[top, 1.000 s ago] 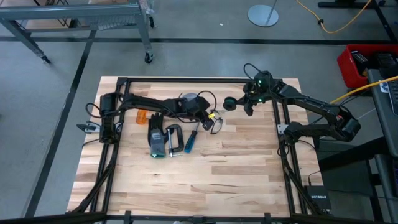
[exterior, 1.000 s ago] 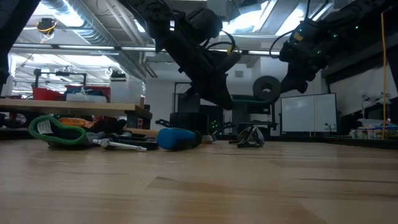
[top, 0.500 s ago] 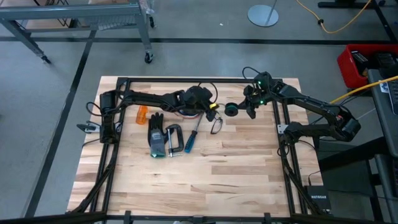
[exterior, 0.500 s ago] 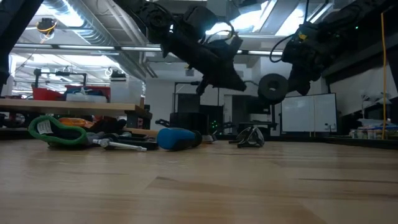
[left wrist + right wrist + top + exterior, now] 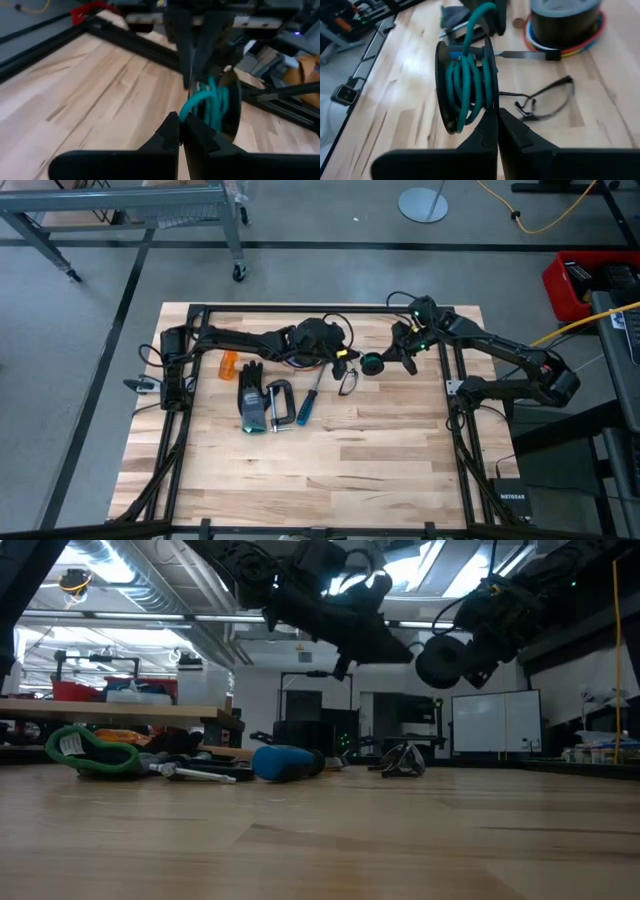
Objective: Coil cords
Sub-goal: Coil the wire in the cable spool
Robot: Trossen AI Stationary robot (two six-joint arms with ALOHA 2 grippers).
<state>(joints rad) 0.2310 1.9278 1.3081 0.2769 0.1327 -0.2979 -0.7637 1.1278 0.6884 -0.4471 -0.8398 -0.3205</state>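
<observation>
**Two arms close in over a spool of teal cord**

Since a second ago the left arm has pulled back toward the upper middle of the overhead frame and lifted clear of the screwdriver, while the right arm has shifted its black spool only slightly.

The wooden table point(image 5: 330, 460) fills the centre of the overhead frame, ringed by a dark frame. The left arm reaches from the left edge across the upper part of the table; its left gripper point(image 5: 340, 352) hangs just above and left of centre, fingers pinched shut on the free end of the teal cord point(image 5: 467, 87). In the left wrist view that cord runs from the clenched fingertips straight to the spool ahead. The right arm comes in from the right edge, and the right gripper point(image 5: 392, 358) is clamped tight on the rim of the spool point(image 5: 372, 363), held in the air in the upper middle of the frame; the cord is wound in several turns around the spool's hub, with one strand leading off toward the left gripper.

Below the grippers on the table lie a pair of safety glasses point(image 5: 347, 383), a blue-handled screwdriver point(image 5: 306, 402), a C-clamp point(image 5: 279, 402) and a dark glove point(image 5: 252, 397), all in the left-centre of the frame. An orange object point(image 5: 229, 366) sits further left, too small to identify.

In the low view, both arms hang across the top of the frame, the spool point(image 5: 440, 660) upper right.
</observation>
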